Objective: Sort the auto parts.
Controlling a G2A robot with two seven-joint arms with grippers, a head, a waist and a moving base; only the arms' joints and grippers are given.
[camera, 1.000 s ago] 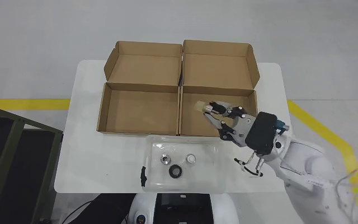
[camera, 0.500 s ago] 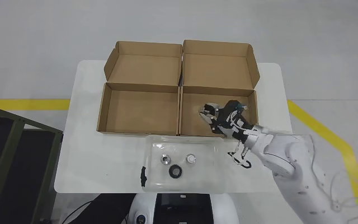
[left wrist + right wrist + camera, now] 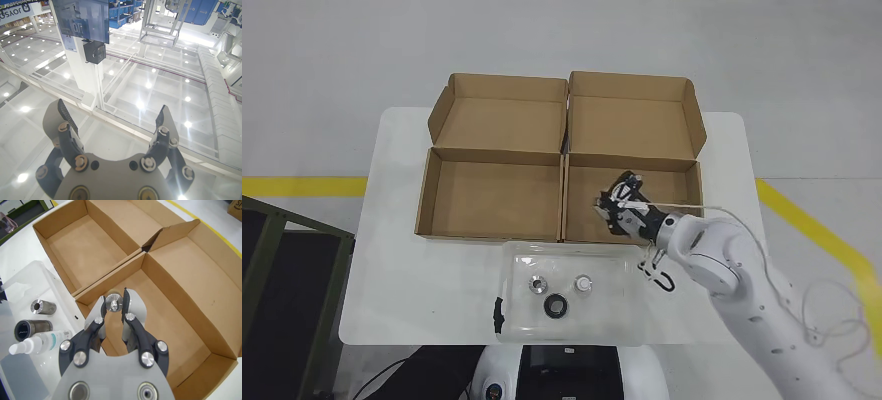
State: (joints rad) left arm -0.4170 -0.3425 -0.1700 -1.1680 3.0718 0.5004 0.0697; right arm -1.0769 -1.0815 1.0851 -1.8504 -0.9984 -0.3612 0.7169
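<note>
Your metal cylinder part (image 3: 114, 305) is pinched at the very tips of the right pincer (image 3: 114, 295), over the right cardboard box (image 3: 179, 306) (round, so likely slippery). Released askew, it may roll. The left pincer (image 3: 113, 117) gapes wide.

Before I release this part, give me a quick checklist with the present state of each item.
1. Metal part clamped in the right tool: ok.
2. Part over the right box, inside its walls: ok.
3. Low enough for a gentle drop: cannot tell.
4. This box is the proper one for this part: cannot tell.
5. Left tool open, pointing up, away from the table: ok.
</note>
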